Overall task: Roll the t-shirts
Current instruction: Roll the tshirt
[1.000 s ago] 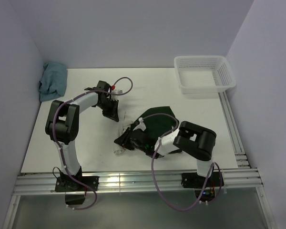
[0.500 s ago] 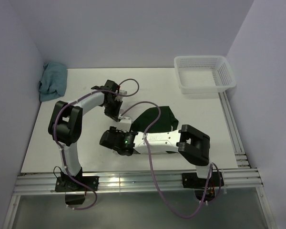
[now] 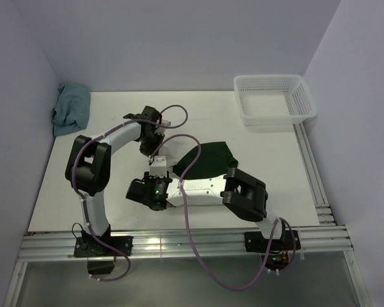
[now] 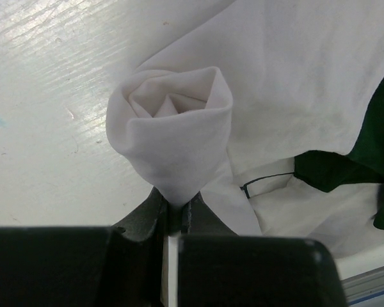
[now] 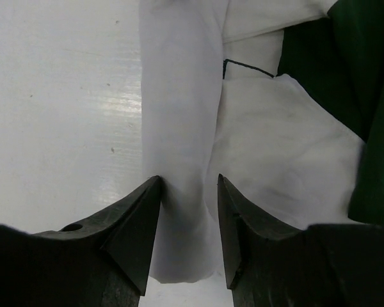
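One t-shirt (image 3: 208, 157), cream-white with dark green parts, lies mid-table. Its white body is partly wound into a roll (image 4: 173, 121). My left gripper (image 3: 152, 147) is shut on the far end of that roll, seen end-on in the left wrist view, with its jaws (image 4: 176, 206) pinched on the cloth. My right gripper (image 3: 144, 190) reaches across to the left. In the right wrist view it (image 5: 189, 192) straddles the other end of the roll (image 5: 179, 128) and is closing on it. Green fabric (image 5: 345, 70) lies to the right. No second shirt shows.
A white plastic basket (image 3: 275, 99) stands at the back right. A teal-blue cloth (image 3: 72, 109) is bunched against the left wall. Metal rails (image 3: 179, 243) run along the near edge and the right side.
My right arm still reaches left across the shirt, its gripper on the near-left end of the roll. My left gripper has turned slightly. More white cloth is wound up, so less shows.
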Controlling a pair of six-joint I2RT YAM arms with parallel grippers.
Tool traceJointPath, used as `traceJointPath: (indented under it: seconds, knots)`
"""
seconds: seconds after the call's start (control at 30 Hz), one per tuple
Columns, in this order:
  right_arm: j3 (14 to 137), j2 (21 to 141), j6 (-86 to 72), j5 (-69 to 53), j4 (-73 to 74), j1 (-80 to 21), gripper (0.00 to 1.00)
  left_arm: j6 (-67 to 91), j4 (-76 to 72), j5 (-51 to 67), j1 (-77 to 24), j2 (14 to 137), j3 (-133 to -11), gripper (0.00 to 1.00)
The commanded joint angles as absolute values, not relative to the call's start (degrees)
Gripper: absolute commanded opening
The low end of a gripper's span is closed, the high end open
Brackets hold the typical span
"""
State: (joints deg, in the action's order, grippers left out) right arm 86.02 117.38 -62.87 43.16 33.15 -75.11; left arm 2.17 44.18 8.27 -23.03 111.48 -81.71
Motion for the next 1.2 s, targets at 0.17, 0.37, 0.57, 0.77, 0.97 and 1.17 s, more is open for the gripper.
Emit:
traceJointPath:
  seconds: [0.17,0.37,0.57,0.77,0.97,1.17]
  knots:
    - [92.2,118.1,-58.9,48.7,33.0,-75.1,0.45,1.7,45.7,6.3,-23.6,112.3,-85.0,0.00]
    - [93.2,119.7,-57.2,47.5,31.5,-75.7,0.46,1.8,45.8,6.3,-23.9,112.5,-85.3,0.00]
    - [95.6,123.6,-57.9,46.6,33.7,-75.4,0.47,1.6,46.3,6.5,-24.2,112.9,-85.8,0.00]
    - [95.9,125.2,-60.4,44.8,37.5,-75.6,0.47,1.5,46.3,6.6,-24.3,113.1,-86.1,0.01]
    - [92.8,124.9,-63.5,42.5,39.4,-76.1,0.49,1.2,46.5,7.0,-24.3,113.4,-86.6,0.11]
    - [92.8,126.2,-65.3,40.6,41.7,-76.6,0.51,1.2,46.8,7.9,-24.3,114.2,-87.7,0.30]
